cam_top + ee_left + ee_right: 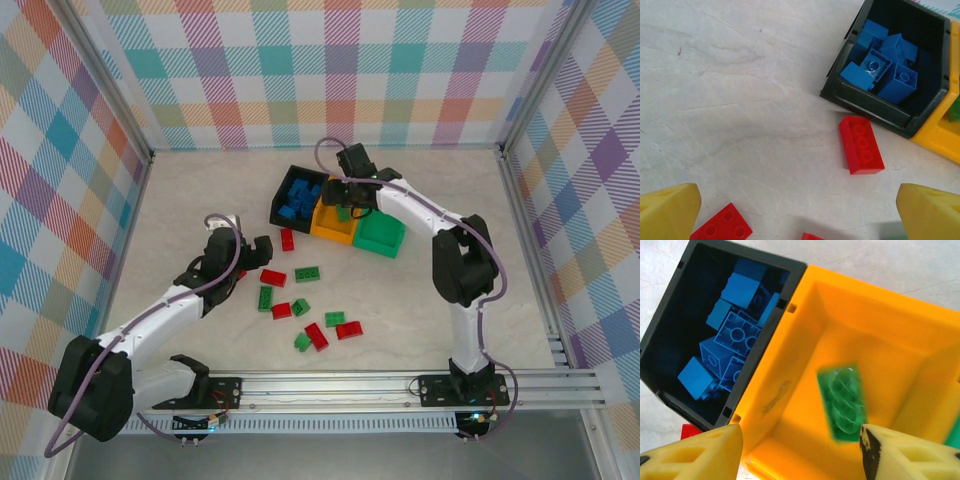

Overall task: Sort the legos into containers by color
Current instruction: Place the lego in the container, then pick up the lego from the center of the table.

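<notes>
Three joined bins sit at the back centre: black point(283, 203), orange point(333, 230), green point(380, 237). Several blue legos point(735, 340) fill the black bin point(765, 345). My right gripper point(800, 452) hangs open over the orange bin point(785, 390). A motion-blurred green lego point(843, 402) is inside that bin, apart from both fingers. My left gripper point(800, 210) is open above the table, nothing between its yellow fingertips point(667, 212). A red lego point(861, 145) lies just ahead of it beside the black bin point(867, 107). Several red and green legos point(307, 273) lie scattered mid-table.
A second red lego point(721, 230) lies by my left finger. Loose bricks spread from the red one point(273, 277) to another red one point(349, 330) near the front rail point(400, 380). Checked walls enclose the table on three sides.
</notes>
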Robot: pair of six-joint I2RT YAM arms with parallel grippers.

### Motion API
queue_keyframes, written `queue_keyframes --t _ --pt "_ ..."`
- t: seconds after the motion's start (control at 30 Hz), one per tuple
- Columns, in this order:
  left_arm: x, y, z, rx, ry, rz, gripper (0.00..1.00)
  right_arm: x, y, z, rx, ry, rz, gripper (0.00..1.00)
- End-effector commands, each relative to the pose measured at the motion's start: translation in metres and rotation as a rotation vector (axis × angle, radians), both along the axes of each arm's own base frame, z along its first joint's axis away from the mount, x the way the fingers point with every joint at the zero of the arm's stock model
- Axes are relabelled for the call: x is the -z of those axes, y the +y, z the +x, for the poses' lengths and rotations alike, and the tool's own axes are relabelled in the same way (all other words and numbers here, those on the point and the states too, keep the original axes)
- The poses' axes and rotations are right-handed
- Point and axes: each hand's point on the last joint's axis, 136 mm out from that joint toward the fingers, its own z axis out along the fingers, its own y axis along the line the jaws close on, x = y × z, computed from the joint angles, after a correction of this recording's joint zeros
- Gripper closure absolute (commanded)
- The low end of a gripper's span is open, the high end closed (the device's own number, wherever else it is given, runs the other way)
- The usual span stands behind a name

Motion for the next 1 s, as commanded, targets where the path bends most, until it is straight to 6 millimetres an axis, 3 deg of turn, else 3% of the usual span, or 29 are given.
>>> queue_keyframes --t 0.0,0.1,0.23,0.4,0.47,0.57,0.7,0.97 --pt "-0.012 0.004 0.008 -0.028 -0.027 0.004 0.00 -0.007 0.010 -0.016 -0.071 -0.010 -0.023 0.35" --pt "-0.012 0.004 0.008 -0.026 -0.029 0.000 0.00 -0.007 0.014 -0.036 -0.122 -0.010 -0.010 0.37" --pt "-0.013 0.004 0.007 -0.028 -0.033 -0.005 0.00 -0.002 0.027 -0.082 -0.241 0.011 -0.052 0.39" --pt "-0.012 0.007 0.007 -0.044 -0.038 0.001 0.00 0.023 0.048 -0.138 -0.368 0.123 -0.029 0.37" --pt "-0.011 0.006 0.007 -0.037 -0.036 -0.004 0.00 0.034 0.056 -0.150 -0.403 0.154 -0.030 0.36" --pt "-0.010 0.007 0.008 -0.046 -0.034 0.004 0.00 0.051 0.066 -0.162 -0.460 0.189 -0.073 0.33" --pt "-0.010 0.008 0.008 -0.049 -0.033 0.009 0.00 0.066 0.075 -0.166 -0.546 0.180 -0.159 0.15" --pt "-0.011 0.010 0.009 -0.053 -0.031 0.024 0.00 0.078 0.081 -0.169 -0.788 0.137 -0.285 0.12"
